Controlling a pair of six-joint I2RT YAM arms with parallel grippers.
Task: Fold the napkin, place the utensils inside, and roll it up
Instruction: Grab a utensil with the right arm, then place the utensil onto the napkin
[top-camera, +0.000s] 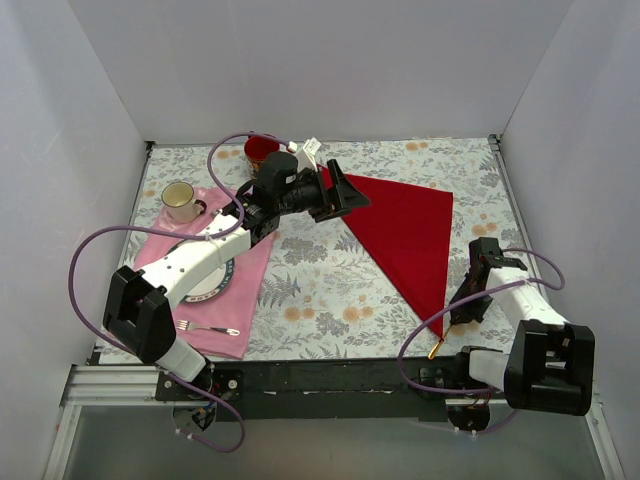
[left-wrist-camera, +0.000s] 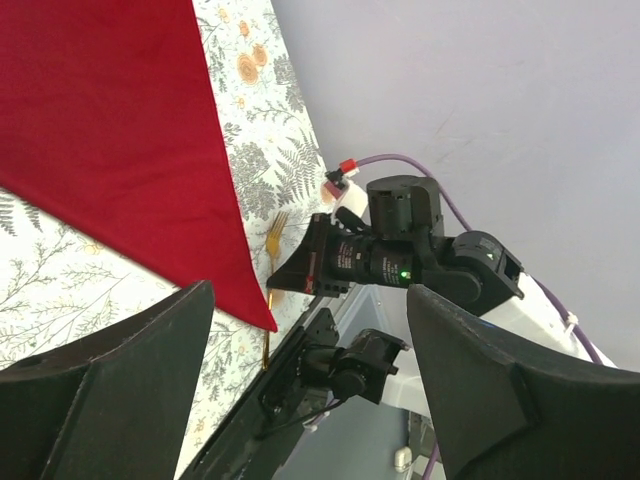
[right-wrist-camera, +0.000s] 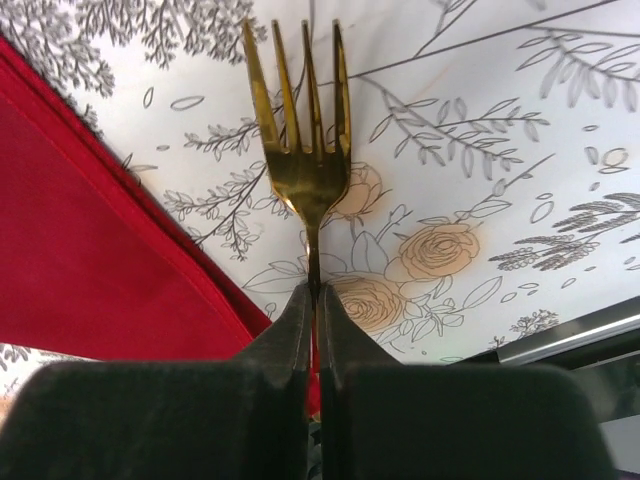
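Observation:
The red napkin (top-camera: 405, 235) lies folded into a triangle on the floral tablecloth, its tip pointing to the near edge. It also shows in the left wrist view (left-wrist-camera: 110, 130) and the right wrist view (right-wrist-camera: 90, 240). My right gripper (right-wrist-camera: 313, 300) is shut on the neck of the gold fork (right-wrist-camera: 305, 150), just right of the napkin's tip. In the top view the right gripper (top-camera: 458, 312) hides most of the fork; the handle end (top-camera: 436, 348) sticks out. My left gripper (top-camera: 356, 197) is open and empty above the napkin's far left corner, its fingers (left-wrist-camera: 110, 390) wide apart.
A pale pink placemat (top-camera: 250, 280) at the left holds a plate (top-camera: 218, 282) under my left arm and a silver fork (top-camera: 207, 328). A beige cup (top-camera: 180, 200) and a red cup (top-camera: 260, 150) stand at the far left. White walls enclose the table.

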